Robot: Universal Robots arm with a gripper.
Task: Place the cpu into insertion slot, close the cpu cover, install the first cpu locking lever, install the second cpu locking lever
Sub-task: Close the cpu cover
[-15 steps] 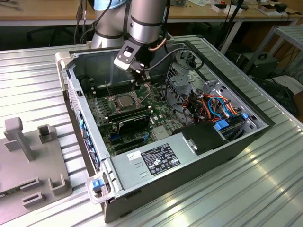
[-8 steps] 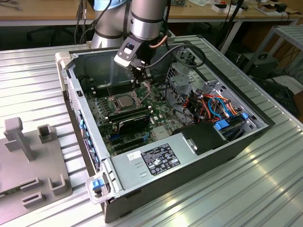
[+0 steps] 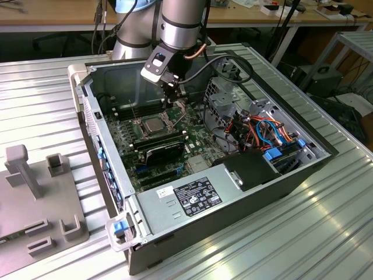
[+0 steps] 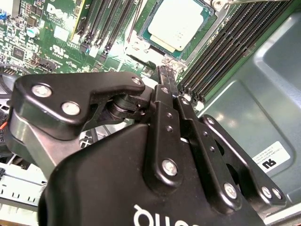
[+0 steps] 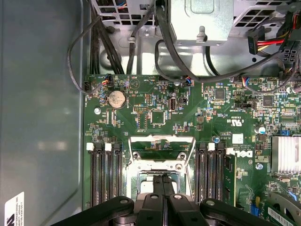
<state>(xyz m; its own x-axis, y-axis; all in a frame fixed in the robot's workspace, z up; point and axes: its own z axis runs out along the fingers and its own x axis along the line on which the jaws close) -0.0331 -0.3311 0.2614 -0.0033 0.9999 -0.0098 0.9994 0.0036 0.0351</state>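
We look into an open computer case [image 3: 262,201] with the green motherboard [image 5: 155,103] lying flat on its floor. The gripper [image 5: 162,179] hangs low over the board, and in both wrist views its two fingers are pressed together with nothing visible between them. Its tips are just beside the insertion slot [image 4: 145,28].

We judge the first step done. The cpu [image 4: 181,21] lies flat and square inside the slot, between the rows of long black memory slots [image 5: 106,174]. Its dull silver top is mostly in sight in the second wrist view.

The rest looks unfinished to us. In the first wrist view a silvery windowed frame, which we take for the cpu cover [image 5: 141,138], seems to lean back from the slot with green board showing through its window (we cannot say for certain how far it is tilted). In the exterior view, thin rods that we take for the locking levers [image 3: 134,112] stand up on either side of the slot, so neither looks latched.
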